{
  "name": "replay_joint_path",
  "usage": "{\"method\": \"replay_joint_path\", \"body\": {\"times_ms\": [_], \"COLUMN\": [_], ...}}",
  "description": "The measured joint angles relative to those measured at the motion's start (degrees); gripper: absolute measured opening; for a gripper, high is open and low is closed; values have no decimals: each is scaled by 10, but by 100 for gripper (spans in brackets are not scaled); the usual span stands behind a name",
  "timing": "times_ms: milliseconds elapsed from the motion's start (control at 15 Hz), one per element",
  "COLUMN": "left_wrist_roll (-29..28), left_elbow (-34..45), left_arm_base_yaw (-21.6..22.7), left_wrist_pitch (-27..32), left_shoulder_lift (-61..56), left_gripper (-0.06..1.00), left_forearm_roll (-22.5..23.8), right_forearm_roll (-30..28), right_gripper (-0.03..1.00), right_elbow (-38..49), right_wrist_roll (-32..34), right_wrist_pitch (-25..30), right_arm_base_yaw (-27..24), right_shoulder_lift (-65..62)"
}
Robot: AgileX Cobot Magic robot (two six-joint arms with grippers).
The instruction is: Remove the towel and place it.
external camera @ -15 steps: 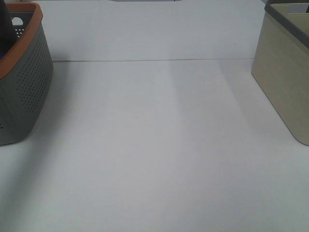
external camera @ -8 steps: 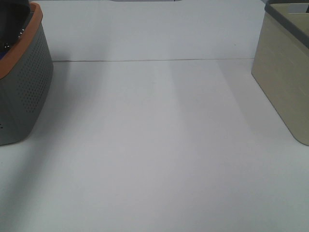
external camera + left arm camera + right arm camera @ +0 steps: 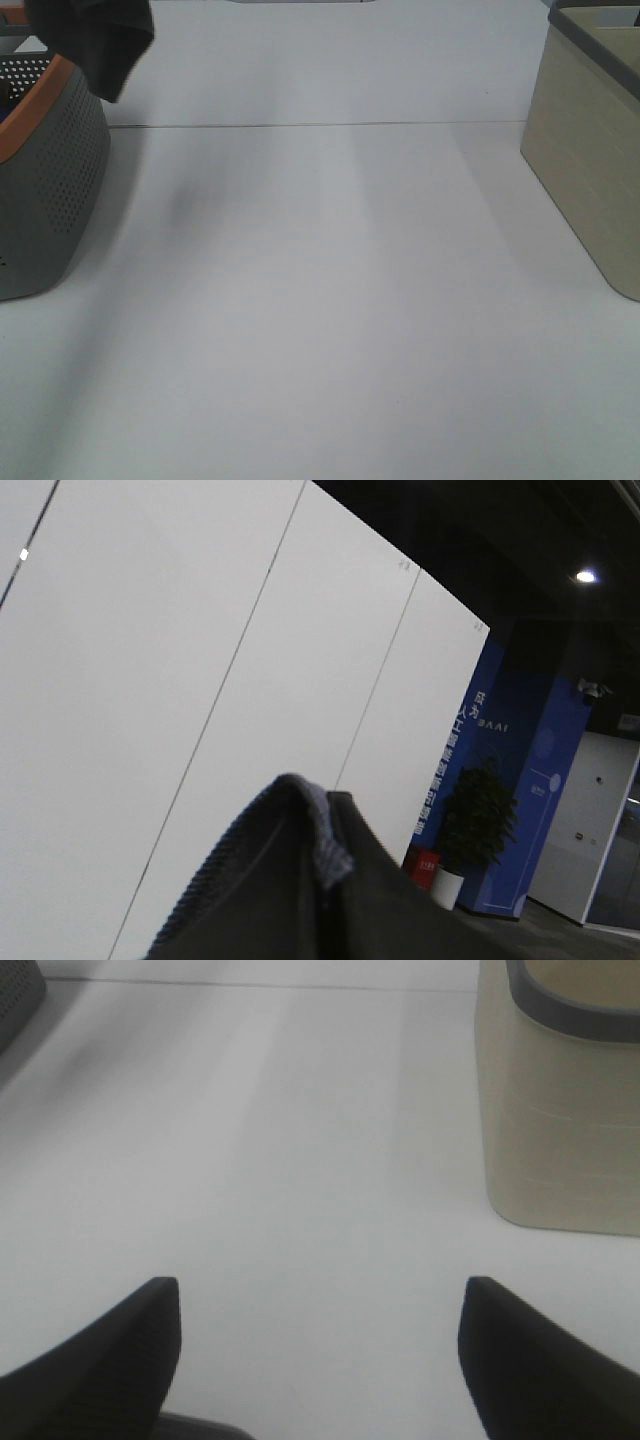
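Note:
The towel (image 3: 100, 40) is a dark charcoal cloth hanging in the air at the far left, above the orange rim of the grey perforated basket (image 3: 50, 190). In the left wrist view a fold of the towel (image 3: 290, 880) with a stitched hem fills the lower part of the picture. It hides the left gripper's fingers, which are shut on it. The left arm itself lies outside the exterior high view. My right gripper (image 3: 320, 1360) is open over bare white table, with nothing between its dark fingers (image 3: 110, 1360).
A beige bin (image 3: 590, 150) with a dark grey rim stands at the right edge of the white table (image 3: 330, 300), and it also shows in the right wrist view (image 3: 560, 1110). A thin seam (image 3: 320, 125) runs across the far part of the table.
The towel has come up out of the grey basket and now hangs above its rim. Earlier only a dark shape showed inside the basket. The right gripper has not moved.

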Motion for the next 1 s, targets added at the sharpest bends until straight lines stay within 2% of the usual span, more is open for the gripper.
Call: {"method": "replay_joint_path", "body": {"times_ms": [67, 133, 267, 400, 467, 600, 667, 733, 800, 867, 1000], "left_wrist_roll": [-36, -72, -183, -268, -292, -304, -304, -306, -306, -307, -308], "left_elbow": [0, 0, 0, 0, 0, 0, 0, 1, 2, 7, 14], "left_arm_base_yaw": [-23, -33, -40, -40, -40, -40, -40, -40, -40, -40, -40], "left_wrist_pitch": [-25, -47, -133, -215, -241, -269, -273, -286, -290, -290, -289], "left_shoulder_lift": [11, 14, 23, 40, 44, 46, 46, 47, 53, 59, 72], "left_gripper": [0, 0, 0, 0, 0, 0, 0, 0, 0, 0, 0], "left_forearm_roll": [60, 108, 211, 320, 370, 442, 456, 492, 497, 501, 505], "right_forearm_roll": [41, 68, 148, 246, 293, 400, 422, 473, 571, 607, 733], "right_gripper": [76, 76, 76, 76, 76, 75, 75, 74, 73, 73, 73], "right_elbow": [-3, -3, -3, -3, -3, -3, -3, -3, -3, -3, -3], "right_wrist_roll": [-14, -32, -99, -218, -276, -401, -431, -513, -637, -673, -847], "right_wrist_pitch": [-54, -78, -135, -199, -231, -286, -288, -285, -268, -260, -238], "right_arm_base_yaw": [0, 0, 0, 0, 0, 0, 0, 0, 0, 0, 0], "right_shoulder_lift": [38, 60, 110, 163, 190, 257, 272, 307, 367, 387, 451]}}
